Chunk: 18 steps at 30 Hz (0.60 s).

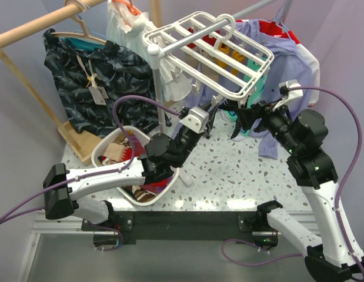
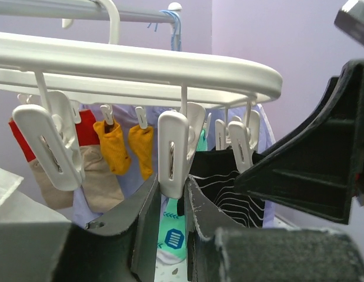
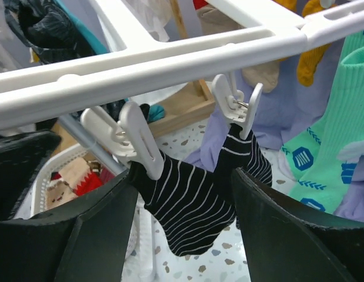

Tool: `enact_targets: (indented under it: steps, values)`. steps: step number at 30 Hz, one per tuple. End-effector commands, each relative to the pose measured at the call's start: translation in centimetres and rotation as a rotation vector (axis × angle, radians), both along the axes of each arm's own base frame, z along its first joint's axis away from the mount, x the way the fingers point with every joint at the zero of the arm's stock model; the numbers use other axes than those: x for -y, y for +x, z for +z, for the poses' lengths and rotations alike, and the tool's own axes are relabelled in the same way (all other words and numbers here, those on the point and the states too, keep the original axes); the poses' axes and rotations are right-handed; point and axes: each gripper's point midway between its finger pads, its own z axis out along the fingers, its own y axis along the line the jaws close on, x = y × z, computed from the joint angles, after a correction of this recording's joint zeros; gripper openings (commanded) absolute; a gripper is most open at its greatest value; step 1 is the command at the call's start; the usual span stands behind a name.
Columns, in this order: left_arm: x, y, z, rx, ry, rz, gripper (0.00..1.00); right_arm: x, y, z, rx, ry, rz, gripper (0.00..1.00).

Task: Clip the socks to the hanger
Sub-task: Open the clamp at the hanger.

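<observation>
The white grid hanger [image 1: 187,27] hangs tilted above the table, with my two grippers under its near edge. Two red socks with tan cuffs [image 2: 90,161] hang from clips on its far side. My left gripper [image 2: 172,188] is shut on a white clip [image 2: 173,153], one finger pressed on each side. Behind that clip hangs a black sock with thin white stripes [image 3: 187,205], pinned by two clips. My right gripper [image 3: 183,176] stands open, its fingers wide on either side of the striped sock and not touching it. From above, the left gripper [image 1: 214,114] and right gripper [image 1: 237,126] are close together.
Yellow socks [image 2: 120,147] and a teal sock [image 3: 329,135] also hang from the hanger [image 3: 170,64]. A white laundry basket [image 1: 102,150] with red and tan cloth stands at the left. A dark garment [image 1: 87,76] on a wooden rack and lavender cloth [image 1: 276,138] are behind.
</observation>
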Motion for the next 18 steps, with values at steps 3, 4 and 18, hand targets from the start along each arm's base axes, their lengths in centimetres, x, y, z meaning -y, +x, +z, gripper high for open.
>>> enact_targets:
  steps: [3,4,18]
  values:
    - [0.7,-0.8,0.0,0.003,-0.028,-0.063,0.00,-0.1,-4.2,4.0,0.073,-0.035,0.097,0.68]
    - [0.9,-0.9,-0.3,0.000,-0.021,-0.072,0.00,-0.2,-4.9,4.6,0.086,-0.024,0.109,0.68]
    - [3.8,-1.1,-4.1,-0.086,0.032,-0.142,0.00,-5.4,-6.0,3.8,0.074,0.053,0.432,0.66]
